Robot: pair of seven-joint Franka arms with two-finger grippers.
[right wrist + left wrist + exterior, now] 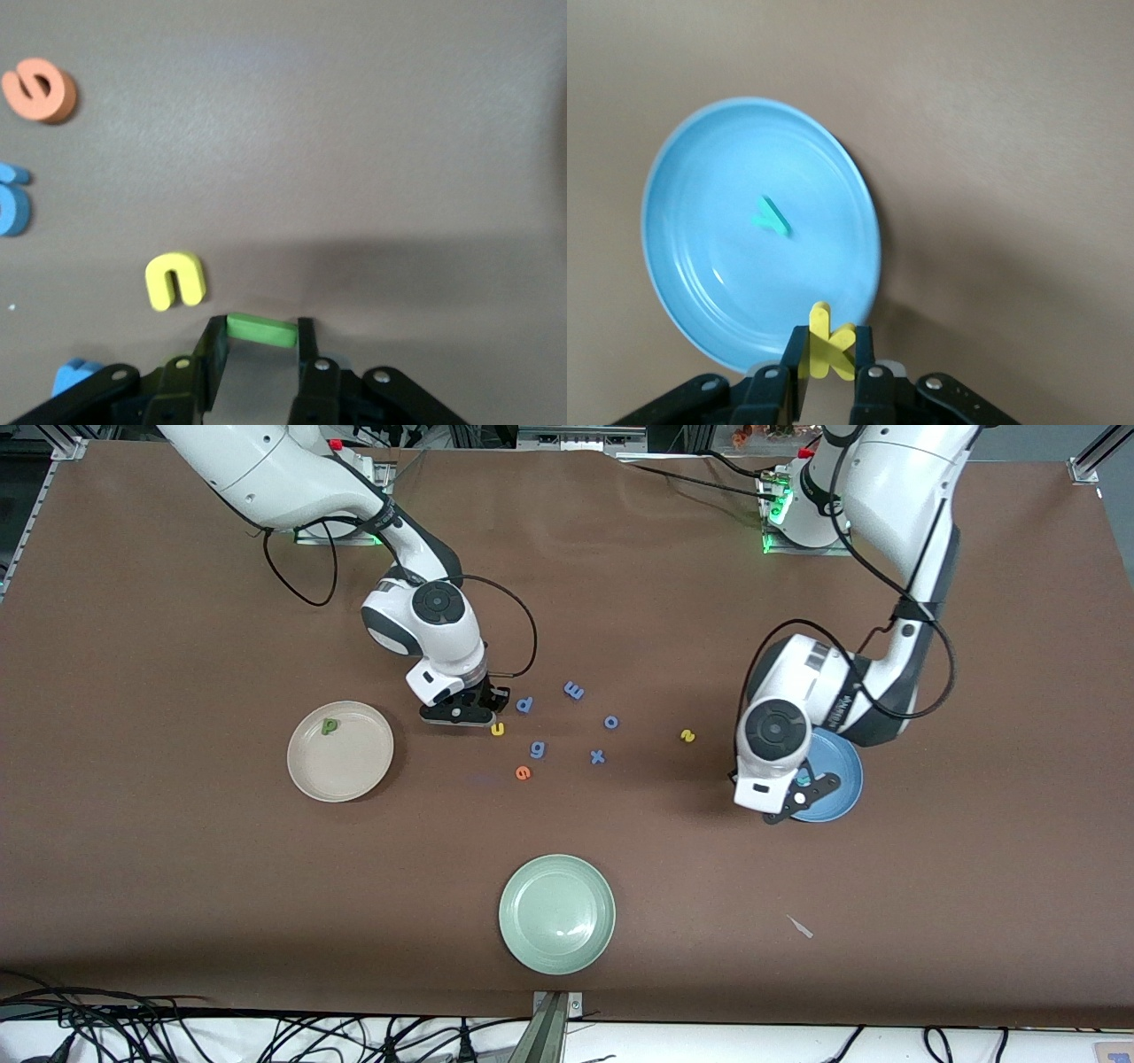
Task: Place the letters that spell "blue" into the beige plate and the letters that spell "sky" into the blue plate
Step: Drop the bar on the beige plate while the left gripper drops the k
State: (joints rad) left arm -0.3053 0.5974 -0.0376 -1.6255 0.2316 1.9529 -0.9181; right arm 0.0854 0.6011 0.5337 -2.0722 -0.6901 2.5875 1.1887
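Note:
My left gripper (830, 365) is shut on the yellow k (828, 341) and hangs over the rim of the blue plate (709, 266), where the teal y (771, 217) lies. My right gripper (261, 343) is down on the table beside the beige plate (306, 775), its fingers pressed on both ends of the green l (261, 329). The green p (330, 726) lies in the beige plate. Yellow u (175, 280) rests just beside the right gripper, and orange e (523, 772) is nearer the front camera. Yellow s (687, 735) lies on the table between the letter cluster and the blue plate (846, 766).
Blue letters p (524, 704), m (574, 689), o (611, 722), g (537, 749) and x (598, 757) are scattered mid-table. A pale green plate (556, 913) sits near the front edge. A small white scrap (800, 926) lies toward the left arm's end.

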